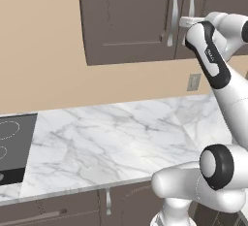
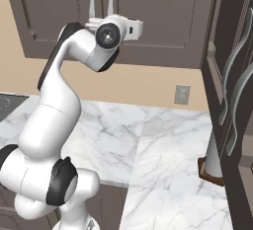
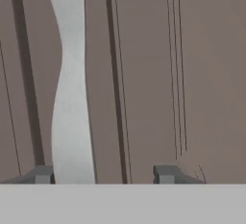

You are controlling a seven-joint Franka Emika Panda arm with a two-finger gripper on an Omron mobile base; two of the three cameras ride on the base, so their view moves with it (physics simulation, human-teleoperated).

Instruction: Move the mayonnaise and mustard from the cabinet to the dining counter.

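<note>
Left base view – progress: You were at the very start. The cabinet (image 1: 131, 21) had both doors shut, so nothing had been taken out, and by my reading opening it came first.
Left base view – arm: You had the arm raised to the right-hand door, its hand end pressed up by the right handle (image 1: 192, 2); the left handle (image 1: 173, 16) stood just beside it. The worktop (image 1: 116, 137) below carried no jar and no bottle.
Left base view – mayonnaise and mustard: You could not see either; I judge they sat behind those doors.

Right base view – progress: Same story from this side: doors closed, with both fetching trips left to do.
Right base view – pincer: Your gripper (image 2: 94, 22) pointed into the door at the pair of handles, level with their lower part. The wrist hid the fingers, so you could not read their gap here.

Hand view – pincer: You had the fingertips (image 3: 42, 174) set fairly wide, one at each side of the silver handle (image 3: 69, 74), which ran up between them nearer the left tip. The jaws held nothing; neither tip clearly touched the bar.
Hand view – task thing against pincer: The cabinet door filled the space straight ahead, very close. The right tip sat past the handle, over the same door's panel.
</note>
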